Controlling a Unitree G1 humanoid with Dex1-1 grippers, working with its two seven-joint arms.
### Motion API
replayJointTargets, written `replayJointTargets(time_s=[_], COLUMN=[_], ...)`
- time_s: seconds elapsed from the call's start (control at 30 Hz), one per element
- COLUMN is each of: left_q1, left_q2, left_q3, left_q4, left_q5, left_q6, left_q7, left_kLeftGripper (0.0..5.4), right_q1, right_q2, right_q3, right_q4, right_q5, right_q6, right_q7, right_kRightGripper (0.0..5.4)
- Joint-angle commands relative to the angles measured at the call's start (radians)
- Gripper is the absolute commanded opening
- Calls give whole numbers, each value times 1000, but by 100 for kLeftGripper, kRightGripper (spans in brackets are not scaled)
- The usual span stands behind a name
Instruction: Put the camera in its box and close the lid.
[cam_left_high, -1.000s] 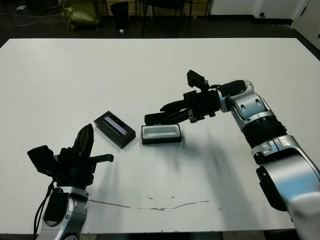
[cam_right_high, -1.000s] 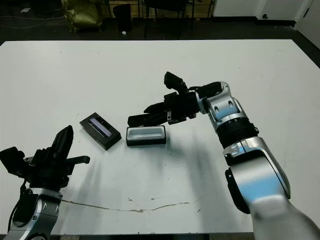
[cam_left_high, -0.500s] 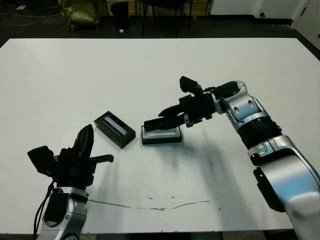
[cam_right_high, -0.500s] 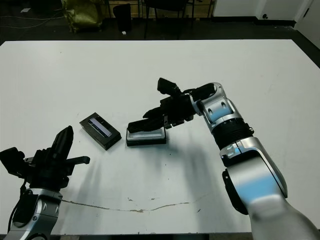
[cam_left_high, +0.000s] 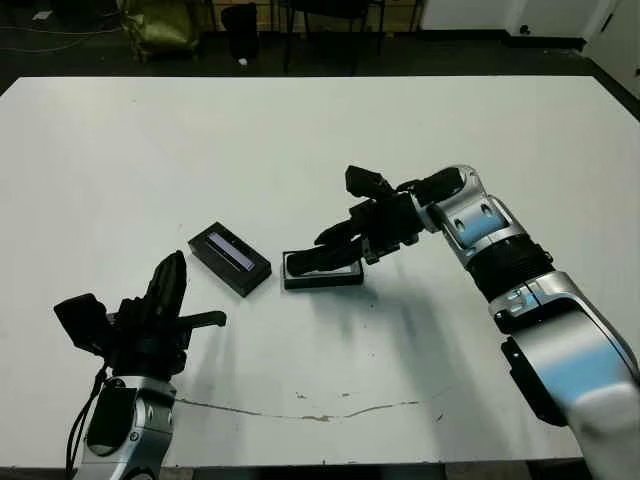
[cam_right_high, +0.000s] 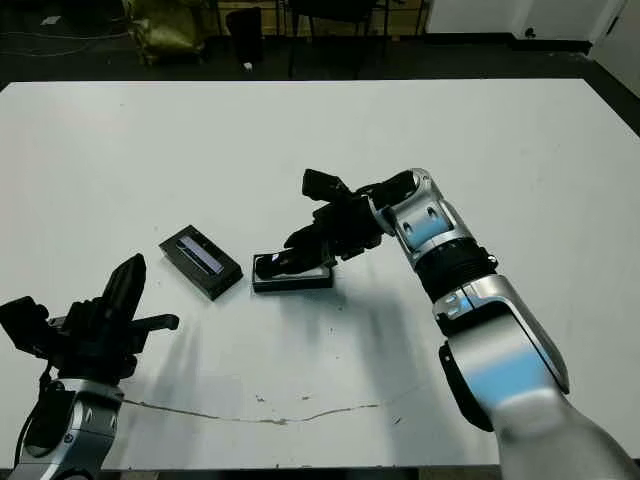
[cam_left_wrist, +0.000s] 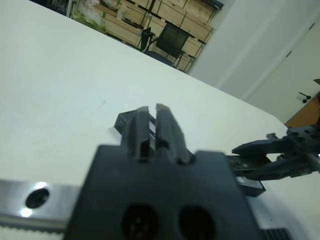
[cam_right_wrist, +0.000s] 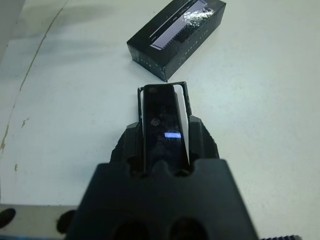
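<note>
We see the camera (cam_right_wrist: 164, 125) held lengthwise between the two fingers of the right gripper (cam_left_high: 322, 259), which are closed on its long sides, directly over the box (cam_left_high: 322, 274). In the right wrist view the bar lines up with the white lining and its far end sits at the box's far wall; we cannot tell whether it rests on the lining or hangs just above. The box lies near the middle of the tabletop, a little toward the near edge.

Risk, as we judge it: if the fingers let go while the bar is tilted, one end could catch the rim and sit proud, so the lid (cam_left_high: 229, 258) would not close. The fingers straddle the box walls closely, so pulling out could drag or nudge the light tray. The lid lies just beside the box toward the left edge, at an angle, stripe up; a shoved tray could bump it.

The left gripper (cam_left_high: 166, 285) hovers near the near-left corner, fingers together, holding nothing.

The tabletop (cam_left_high: 320, 130) is white and matte, with a thin dark crack along the near edge. Beyond the far edge we see a dark floor, chair legs, a black bin and an olive bag; the left wrist view shows shelves of boxes.
</note>
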Motion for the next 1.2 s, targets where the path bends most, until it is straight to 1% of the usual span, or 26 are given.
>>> replayJointTargets(time_s=[0.03,0.23,0.33,0.67,0.8,0.97,1.13,1.2], left_q1=[13,15,16,17,16,15,17,19], left_q2=[3,2,0,4,7,5,2,1], left_q3=[-2,-8,-7,-3,-2,-4,-5,-6], left_q4=[3,2,-3,0,3,5,5,7], left_q5=[7,17,9,-4,-1,-2,-1,-2], left_q6=[12,13,23,25,22,20,19,11], left_q7=[7,13,19,16,11,10,11,6], left_kLeftGripper=[0,0,0,0,0,0,0,0], right_q1=[12,20,19,5,5,-3,11,17], right_q2=[3,13,16,26,20,24,29,33], right_q3=[12,11,8,-9,-13,-15,-4,6], right_q4=[7,21,34,84,83,99,77,62], right_q5=[-13,-17,-18,-19,-27,-33,-43,-53], right_q6=[-2,-33,-53,-73,-97,-96,-106,-90], right_q7=[3,-15,-24,-26,-35,-28,-37,-45], right_kRightGripper=[72,72,72,72,72,72,72,72])
